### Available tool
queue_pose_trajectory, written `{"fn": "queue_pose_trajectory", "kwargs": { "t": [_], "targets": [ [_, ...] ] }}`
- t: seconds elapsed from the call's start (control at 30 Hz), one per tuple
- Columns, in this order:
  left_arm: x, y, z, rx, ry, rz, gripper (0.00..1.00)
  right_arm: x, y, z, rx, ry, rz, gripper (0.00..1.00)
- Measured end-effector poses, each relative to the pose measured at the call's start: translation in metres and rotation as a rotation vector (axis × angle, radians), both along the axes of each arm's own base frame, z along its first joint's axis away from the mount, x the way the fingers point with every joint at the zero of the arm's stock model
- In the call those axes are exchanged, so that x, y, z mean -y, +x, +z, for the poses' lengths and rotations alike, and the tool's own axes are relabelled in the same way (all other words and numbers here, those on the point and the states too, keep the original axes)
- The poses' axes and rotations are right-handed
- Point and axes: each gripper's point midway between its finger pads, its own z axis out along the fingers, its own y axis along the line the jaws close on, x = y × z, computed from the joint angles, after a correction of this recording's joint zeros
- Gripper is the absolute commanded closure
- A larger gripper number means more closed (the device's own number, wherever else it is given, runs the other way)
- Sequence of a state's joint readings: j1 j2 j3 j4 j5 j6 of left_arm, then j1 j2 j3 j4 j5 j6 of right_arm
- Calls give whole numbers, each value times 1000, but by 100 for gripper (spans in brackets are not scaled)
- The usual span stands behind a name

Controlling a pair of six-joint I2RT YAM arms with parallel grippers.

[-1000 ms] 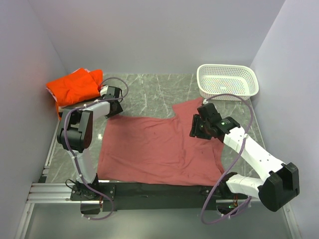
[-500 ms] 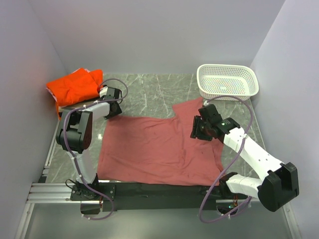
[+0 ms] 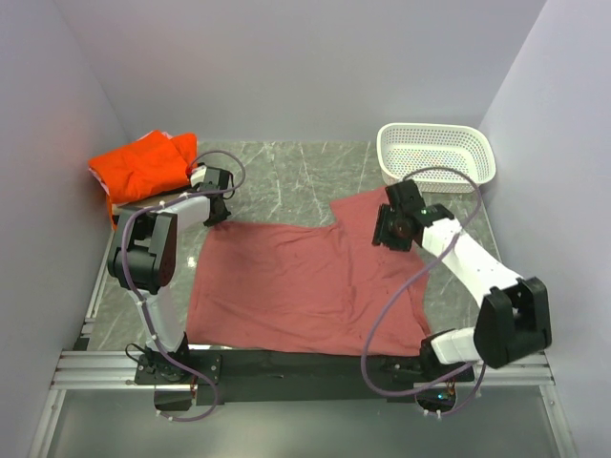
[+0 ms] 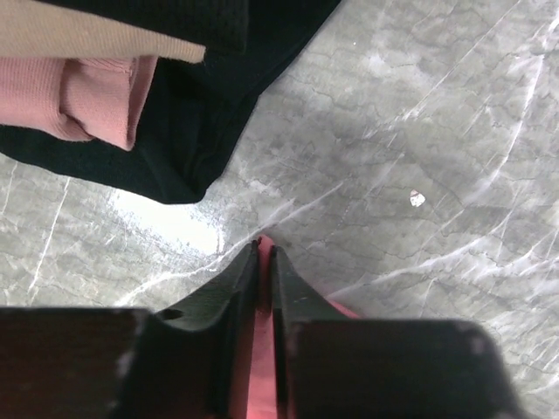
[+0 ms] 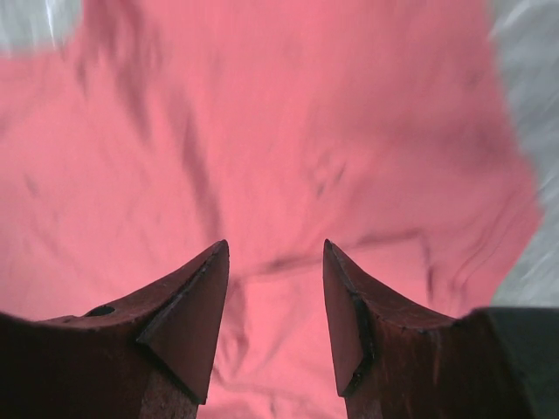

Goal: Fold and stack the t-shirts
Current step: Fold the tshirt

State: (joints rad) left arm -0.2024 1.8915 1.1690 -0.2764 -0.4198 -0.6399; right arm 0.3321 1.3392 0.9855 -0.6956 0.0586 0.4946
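A dusty-red t-shirt [image 3: 286,286] lies spread flat on the marble table. My left gripper [image 3: 216,216] sits at its far left corner. In the left wrist view, that gripper [image 4: 264,249] is shut on a strip of the red cloth [image 4: 260,349]. My right gripper [image 3: 387,236] hovers open over the far right sleeve. In the right wrist view, only red cloth [image 5: 288,113] lies below its spread fingers [image 5: 275,249]. A folded orange t-shirt [image 3: 143,167] rests at the far left. Folded black [image 4: 201,113] and beige [image 4: 87,35] shirts show just beyond the left gripper.
A white perforated basket [image 3: 436,157] stands at the far right corner. Grey walls close in the table on the left, back and right. A pink ribbed fold [image 4: 87,105] lies between the beige and black cloth. The black base rail [image 3: 286,364] runs along the near edge.
My left gripper has closed on the shirt's far left corner. The right arm has swung further away, carrying its open gripper up over the sleeve.
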Motion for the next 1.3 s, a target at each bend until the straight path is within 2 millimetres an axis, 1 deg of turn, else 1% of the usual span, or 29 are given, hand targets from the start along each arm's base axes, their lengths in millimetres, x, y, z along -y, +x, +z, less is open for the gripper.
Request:
{"fn": "queue_pose_trajectory", "kwargs": {
  "t": [0.13,0.2,0.27,0.4,0.5,0.7,0.8,0.9,1.0,1.1,1.2,1.3],
  "targets": [
    [-1,0,1,3,4,2,98,15,42,9,42,-44,-51,46],
    [-1,0,1,3,6,2,99,20,66,12,63,-60,-65,46],
    [0,0,1,3,6,2,99,26,89,10,77,-78,-74,47],
    [0,0,1,2,6,1,99,37,128,-3,73,-114,-83,48],
    [0,0,1,0,5,0,100,41,154,-15,68,-128,-84,49],
    [0,-2,1,-7,5,-1,100,41,196,-38,67,-148,-64,50],
    [0,-2,2,-11,5,-1,99,38,217,-45,81,-151,-58,50],
    [0,-3,1,-13,6,-1,100,37,232,-48,90,-162,-54,50],
    [0,-2,2,-14,5,-3,99,40,241,-51,91,-187,-53,50],
    [1,-3,1,-17,3,-8,99,44,252,-47,104,-210,-56,50],
    [1,-3,2,-18,4,-11,99,46,254,-47,93,-231,-54,50],
    [1,-3,2,-18,5,-12,99,49,251,-51,72,-249,-56,50]
  ]
}}
